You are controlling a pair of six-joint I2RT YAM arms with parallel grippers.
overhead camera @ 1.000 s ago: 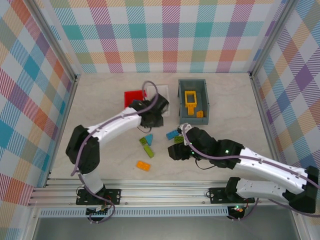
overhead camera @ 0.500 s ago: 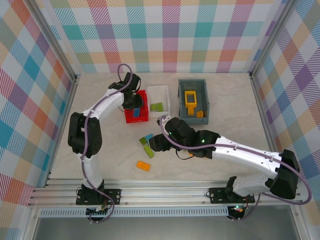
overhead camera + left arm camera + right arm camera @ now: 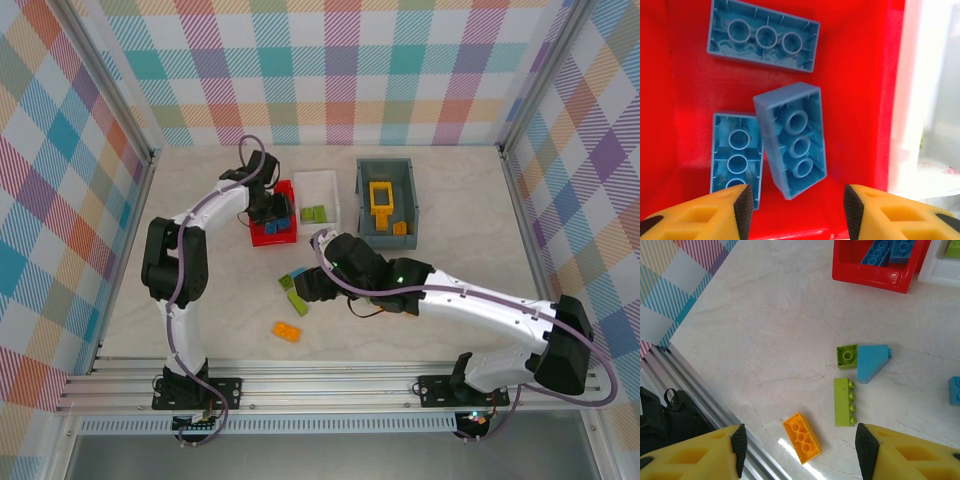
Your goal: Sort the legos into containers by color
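Note:
My left gripper hangs open over the red bin, low above its floor. Three blue legos lie in that bin; the middle one sits tilted just ahead of my fingertips, free of them. From above, the left gripper is over the red bin. My right gripper is open and empty above the table, with an orange lego far below its fingers. Just beyond lie a long lime lego, a small lime square and a blue slope piece.
The white bin holds two lime bricks. The dark grey bin holds a yellow frame and an orange brick. Another blue lego lies at the right edge. The metal rail runs close by.
The left gripper swung from the white bin to the red bin, then opened, and a blue brick now lies loose there. The right arm swung left over the loose bricks.

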